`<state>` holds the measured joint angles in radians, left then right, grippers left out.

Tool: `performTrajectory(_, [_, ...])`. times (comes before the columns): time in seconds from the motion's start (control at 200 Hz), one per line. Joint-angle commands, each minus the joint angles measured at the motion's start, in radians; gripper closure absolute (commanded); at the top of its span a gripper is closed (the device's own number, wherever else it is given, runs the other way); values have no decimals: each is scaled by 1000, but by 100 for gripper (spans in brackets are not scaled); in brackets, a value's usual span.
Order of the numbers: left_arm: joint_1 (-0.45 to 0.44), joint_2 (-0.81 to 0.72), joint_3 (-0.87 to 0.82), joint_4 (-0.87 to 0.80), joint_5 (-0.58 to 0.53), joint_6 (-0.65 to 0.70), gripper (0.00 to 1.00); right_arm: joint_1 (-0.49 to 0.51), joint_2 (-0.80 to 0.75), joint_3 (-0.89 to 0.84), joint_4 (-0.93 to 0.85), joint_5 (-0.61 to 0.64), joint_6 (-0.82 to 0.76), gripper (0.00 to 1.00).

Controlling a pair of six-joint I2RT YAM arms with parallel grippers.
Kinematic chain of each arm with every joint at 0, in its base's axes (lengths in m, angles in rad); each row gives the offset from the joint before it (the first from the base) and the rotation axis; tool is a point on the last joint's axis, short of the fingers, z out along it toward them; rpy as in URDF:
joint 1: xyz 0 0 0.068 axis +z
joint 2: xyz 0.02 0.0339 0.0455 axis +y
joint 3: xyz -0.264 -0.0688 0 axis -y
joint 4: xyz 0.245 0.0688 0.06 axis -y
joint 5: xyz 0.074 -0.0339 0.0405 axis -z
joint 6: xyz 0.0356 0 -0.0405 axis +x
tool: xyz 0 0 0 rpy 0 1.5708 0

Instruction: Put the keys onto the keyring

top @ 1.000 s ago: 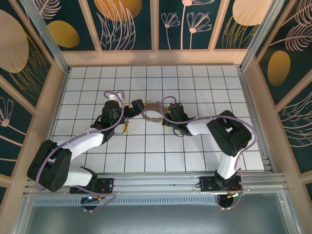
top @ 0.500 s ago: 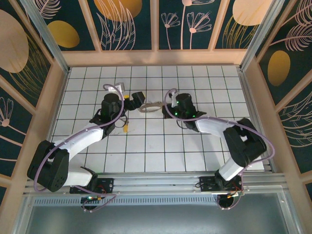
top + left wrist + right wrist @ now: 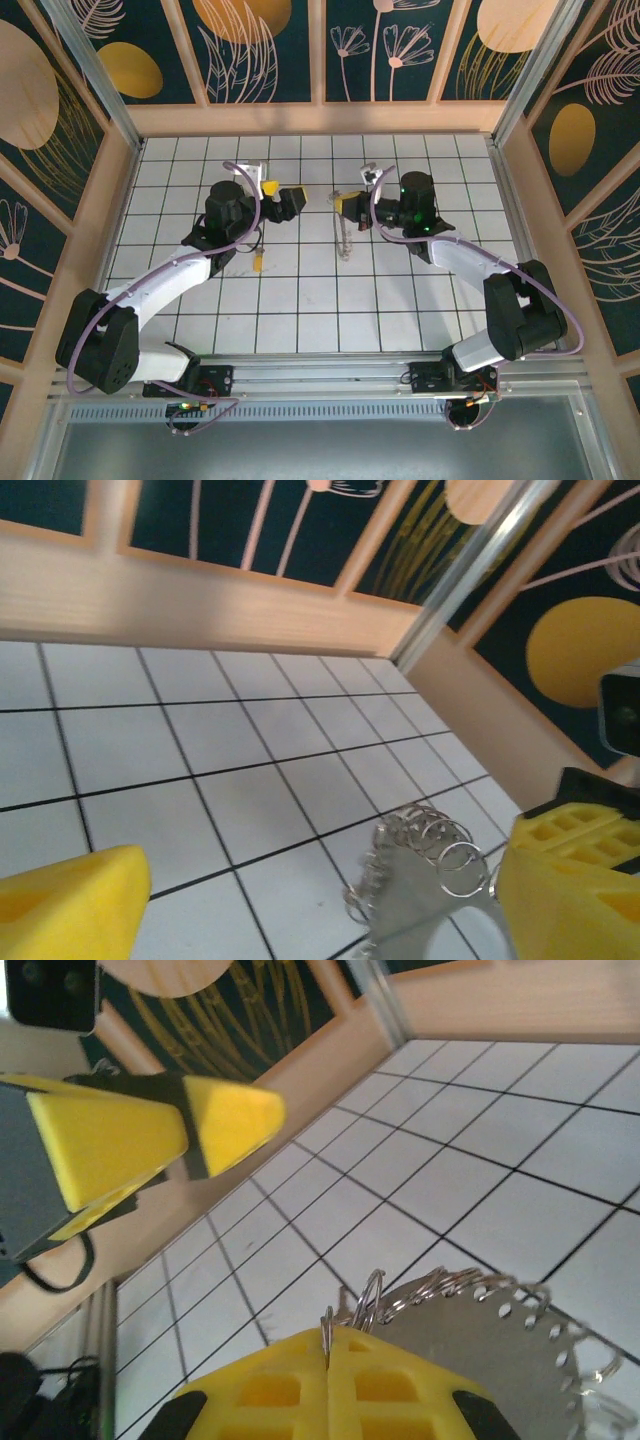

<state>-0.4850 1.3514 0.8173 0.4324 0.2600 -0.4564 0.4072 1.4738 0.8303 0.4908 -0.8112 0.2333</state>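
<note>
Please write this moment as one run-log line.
left gripper: open, empty | right gripper: shut on large silvery metal keyring, hanging | tiny yellow-headed key: on table, unthreaded

A white tiled surface (image 3: 300,300) with thin black grid lines lies inside a pale wooden frame (image 3: 320,118). Behind the frame stand dark teal wall panels (image 3: 260,60) painted with gold ovals and pink line-drawn flowers and leaves. Aluminium posts (image 3: 90,70) rise at the two far corners. Along the near edge runs an aluminium rail (image 3: 320,365), and below it lies a grey metal sheet (image 3: 320,440). The left wrist view shows a gold disc (image 3: 580,650) on the side panel.
</note>
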Motion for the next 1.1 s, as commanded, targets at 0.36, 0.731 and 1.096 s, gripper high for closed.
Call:
performTrajectory(0.36, [-7, 57, -22, 232, 323, -34, 45, -3, 36, 20, 159, -226, 18, 100])
performTrajectory(0.731, [-7, 129, -17, 407, 508, -140, 63, 4, -9, -9, 198, -229, 43, 100])
performTrajectory(1.096, [-7, 180, -23, 495, 562, -198, 69, 16, 10, 1, 252, -220, 78, 100])
